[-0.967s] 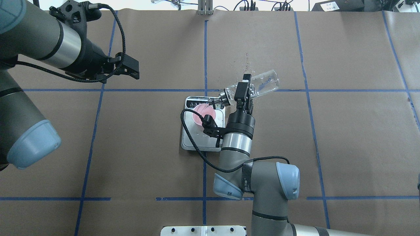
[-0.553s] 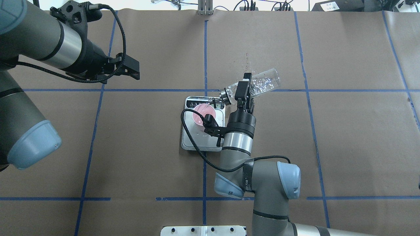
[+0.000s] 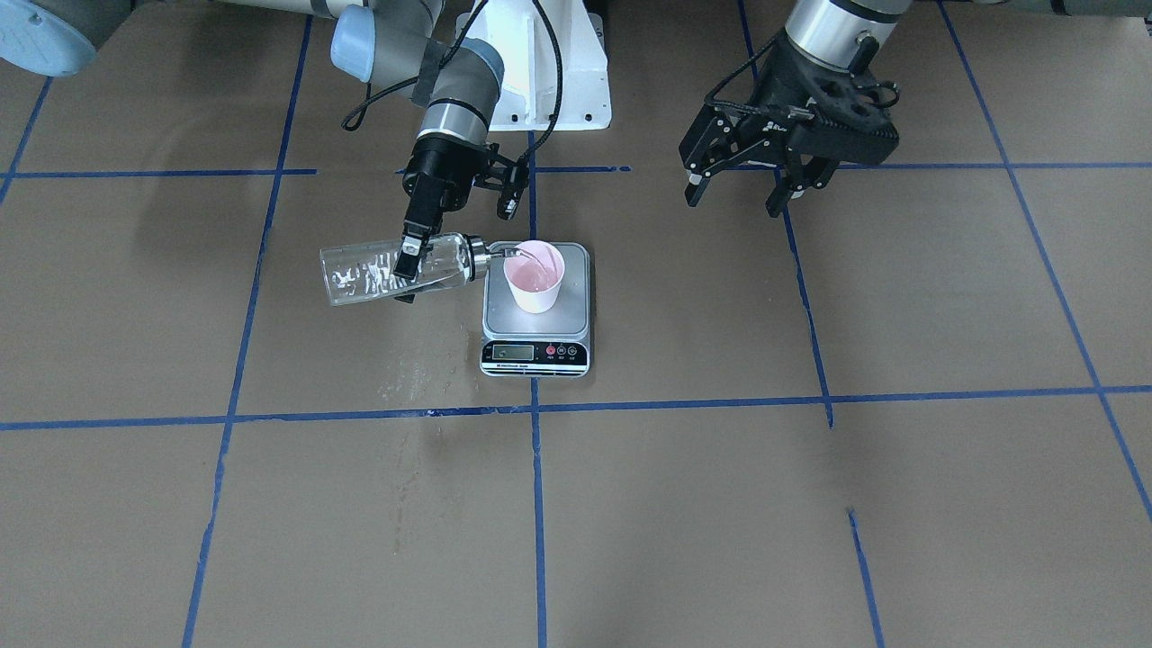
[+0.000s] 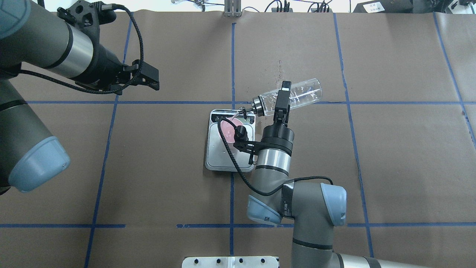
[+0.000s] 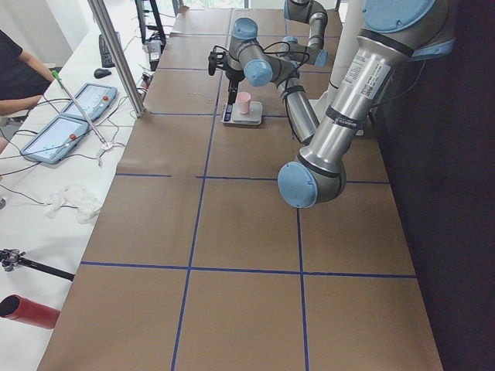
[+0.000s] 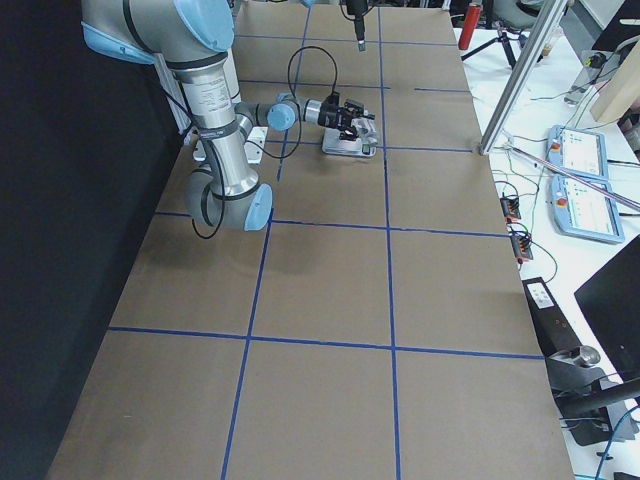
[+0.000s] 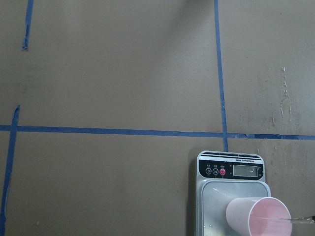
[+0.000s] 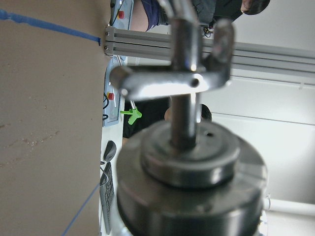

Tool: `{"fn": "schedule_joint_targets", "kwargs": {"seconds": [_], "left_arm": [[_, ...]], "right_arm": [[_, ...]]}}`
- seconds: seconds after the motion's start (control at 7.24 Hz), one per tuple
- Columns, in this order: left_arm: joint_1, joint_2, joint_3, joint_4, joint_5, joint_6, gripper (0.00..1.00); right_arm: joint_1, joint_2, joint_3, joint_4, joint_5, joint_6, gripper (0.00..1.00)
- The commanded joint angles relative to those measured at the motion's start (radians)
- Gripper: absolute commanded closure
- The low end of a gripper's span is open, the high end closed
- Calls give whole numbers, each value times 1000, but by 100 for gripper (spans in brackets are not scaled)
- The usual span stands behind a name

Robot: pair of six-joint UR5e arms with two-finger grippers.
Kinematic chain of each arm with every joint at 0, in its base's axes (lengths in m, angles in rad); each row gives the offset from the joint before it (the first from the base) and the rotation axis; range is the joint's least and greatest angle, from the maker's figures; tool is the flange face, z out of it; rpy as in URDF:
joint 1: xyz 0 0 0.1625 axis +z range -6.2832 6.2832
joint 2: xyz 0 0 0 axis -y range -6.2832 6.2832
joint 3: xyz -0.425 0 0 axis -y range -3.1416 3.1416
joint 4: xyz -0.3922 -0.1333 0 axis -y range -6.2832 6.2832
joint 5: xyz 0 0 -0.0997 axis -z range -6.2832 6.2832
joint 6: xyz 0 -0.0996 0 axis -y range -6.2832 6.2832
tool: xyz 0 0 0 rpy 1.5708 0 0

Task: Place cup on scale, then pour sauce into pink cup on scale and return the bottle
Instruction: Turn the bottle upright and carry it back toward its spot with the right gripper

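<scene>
Overhead: is looking forward and down from behind the robot, high over the table (image 4: 390,167).
Front: is facing the robot from the operators' edge, looking steeply down.
Left end: is looking along the table, far off.
Right end: is looking back from the opposite end.
Left wrist: is looking down at the scale (image 7: 219,191).
Right wrist: is sitting against the bottle (image 8: 189,172), blurred.
Shared: all but the right wrist are showing scale and cup (image 7: 256,219).

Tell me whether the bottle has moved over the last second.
Yes. In the overhead view the bottle, clamped in the right gripper, has shifted toward the view's right, farther from the scale and the vertical blue tape line.
</scene>
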Motion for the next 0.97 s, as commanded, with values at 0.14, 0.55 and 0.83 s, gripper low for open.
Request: {"fn": "schedule_joint_targets", "kwargs": {"seconds": [0.14,0.55,0.83], "left_arm": [[0,-3,-2,1,0,-5,0],[0,-3,-11,3,0,-10,0],[0,0,-20,9,0,-10,0]], "right_arm": [[-19,-44,117,62,155,472,100],[-10,-117,123,515,304,603,100],[-7,-243,131,779,325,681,100]]}}
